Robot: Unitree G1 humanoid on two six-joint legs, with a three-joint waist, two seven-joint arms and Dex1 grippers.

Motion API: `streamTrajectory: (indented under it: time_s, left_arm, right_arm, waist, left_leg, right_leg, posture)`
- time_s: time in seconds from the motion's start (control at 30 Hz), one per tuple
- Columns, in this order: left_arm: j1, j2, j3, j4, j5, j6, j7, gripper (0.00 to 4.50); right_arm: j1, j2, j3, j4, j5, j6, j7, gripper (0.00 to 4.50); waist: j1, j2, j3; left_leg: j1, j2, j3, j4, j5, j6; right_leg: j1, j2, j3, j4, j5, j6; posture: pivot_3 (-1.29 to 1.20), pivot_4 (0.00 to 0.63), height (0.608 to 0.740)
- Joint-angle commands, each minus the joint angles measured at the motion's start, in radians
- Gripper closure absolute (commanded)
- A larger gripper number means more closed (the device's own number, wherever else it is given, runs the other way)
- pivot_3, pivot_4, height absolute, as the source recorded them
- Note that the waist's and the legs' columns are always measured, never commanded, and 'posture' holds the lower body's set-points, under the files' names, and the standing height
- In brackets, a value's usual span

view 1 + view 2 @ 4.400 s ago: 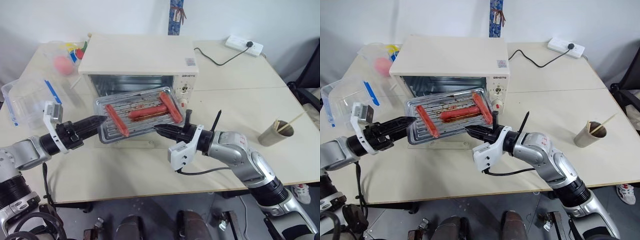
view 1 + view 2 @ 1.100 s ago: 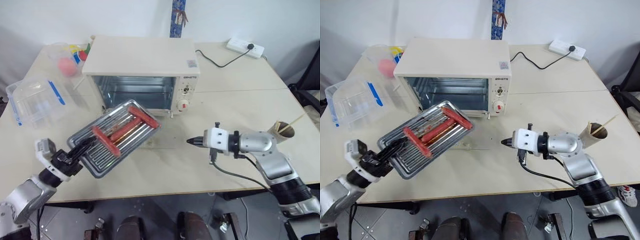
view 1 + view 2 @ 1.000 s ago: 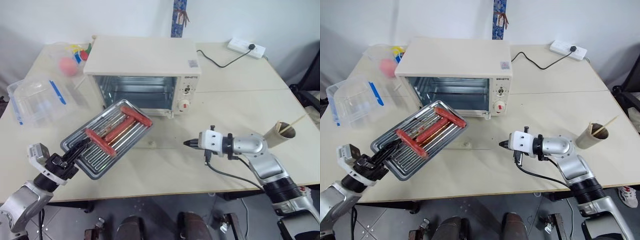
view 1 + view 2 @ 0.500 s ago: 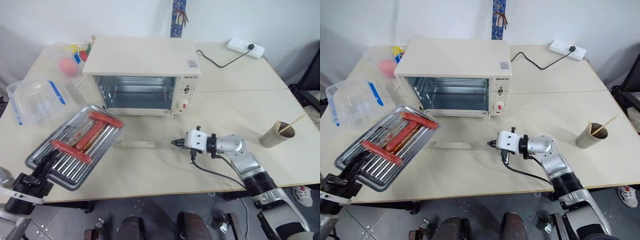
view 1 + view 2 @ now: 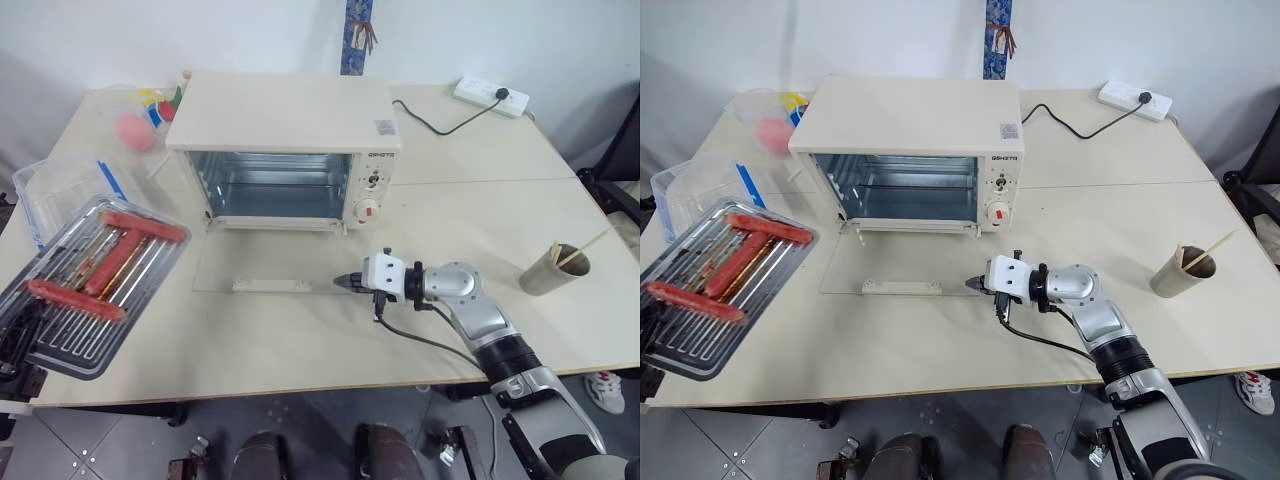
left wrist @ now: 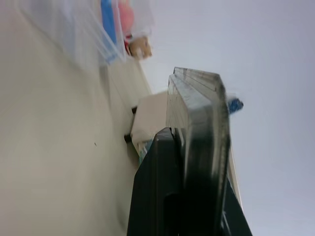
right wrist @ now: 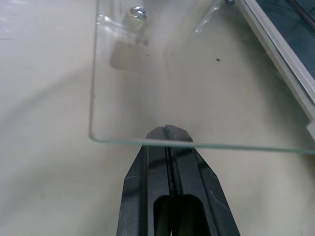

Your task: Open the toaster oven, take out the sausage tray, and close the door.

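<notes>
We see the desk (image 5: 520, 215) carrying the toaster oven (image 5: 285, 140), its door (image 5: 268, 268) folded down flat. Our left pincer (image 6: 189, 147) pinches the sausage tray (image 5: 90, 285) off the desk's left edge. Our right pincer (image 7: 167, 132), pressed together, touches the door's edge.

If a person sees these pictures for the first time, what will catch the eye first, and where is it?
First, the toaster oven at the middle back of the table, with its door folded down flat and its chamber empty. Next, the sausage tray with red sausages, held tilted over the table's left edge by the left gripper. The shut right gripper points at the door's right edge.
</notes>
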Motion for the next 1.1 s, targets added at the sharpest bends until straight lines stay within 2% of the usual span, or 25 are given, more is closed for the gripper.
streamTrajectory:
  time_s: [0.03,0.27,0.67,0.77,0.9,1.0,1.1]
  left_arm:
    - [0.019,-0.028,0.066,-0.029,-0.035,-0.023,-0.005,4.50]
    - [0.051,-0.100,0.117,-0.029,-0.035,-0.046,0.000,4.50]
    - [0.081,-0.206,-0.003,-0.058,-0.035,-0.047,0.030,4.50]
    - [0.087,-0.198,-0.052,-0.058,-0.035,-0.034,0.035,4.50]
    - [0.081,-0.132,-0.161,-0.061,-0.035,0.017,0.041,4.50]
    - [0.076,-0.093,-0.196,-0.051,-0.035,0.039,0.024,4.50]
    - [0.046,-0.009,-0.257,-0.010,-0.035,0.102,-0.001,4.50]
  right_arm:
    - [-0.032,0.003,-0.020,-0.002,0.024,-0.024,0.009,4.48]
    - [-0.086,0.001,-0.040,0.015,0.048,-0.013,0.039,4.48]
    - [-0.302,0.019,-0.112,0.113,0.124,0.051,0.057,4.48]
    - [-0.353,0.028,-0.123,0.158,0.126,0.037,0.058,4.48]
    - [-0.444,0.037,-0.151,0.236,0.135,0.024,0.039,4.48]
    - [-0.464,0.037,-0.162,0.254,0.141,0.021,0.032,4.48]
    - [-0.438,0.025,-0.179,0.150,0.179,0.098,0.053,4.48]
  waist:
    - [0.000,0.000,0.000]
    - [0.000,0.000,0.000]
    - [0.000,0.000,0.000]
    - [0.000,0.000,0.000]
    - [0.000,0.000,0.000]
    - [-0.001,0.000,0.000]
    - [-0.002,0.000,0.000]
  left_leg:
    - [0.000,0.000,0.000,0.000,0.000,0.000]
    - [0.000,0.000,0.000,0.000,0.000,0.000]
    - [0.000,0.000,0.001,0.000,-0.001,0.001]
    - [0.000,0.000,0.001,0.000,-0.002,0.001]
    - [0.000,0.000,0.002,0.000,-0.002,0.001]
    - [0.000,0.000,0.002,0.001,-0.002,0.001]
    - [-0.001,0.000,0.002,0.000,-0.002,0.001]
  right_leg:
    - [0.000,0.000,0.000,0.000,0.000,0.000]
    - [0.000,0.000,0.000,0.000,0.000,0.000]
    - [-0.001,0.000,0.001,-0.001,0.000,0.000]
    - [-0.001,0.000,0.001,-0.001,0.000,0.000]
    - [-0.001,0.000,0.001,-0.001,0.000,0.000]
    - [-0.001,0.000,0.001,0.000,0.000,0.000]
    - [-0.001,0.000,0.002,-0.001,0.000,0.000]
  posture:
    - [0.00,0.150,0.740]
    - [0.00,0.150,0.740]
    - [0.00,0.150,0.740]
    - [0.00,0.150,0.740]
    - [0.00,0.150,0.740]
    - [0.00,0.150,0.740]
    - [0.00,0.150,0.740]
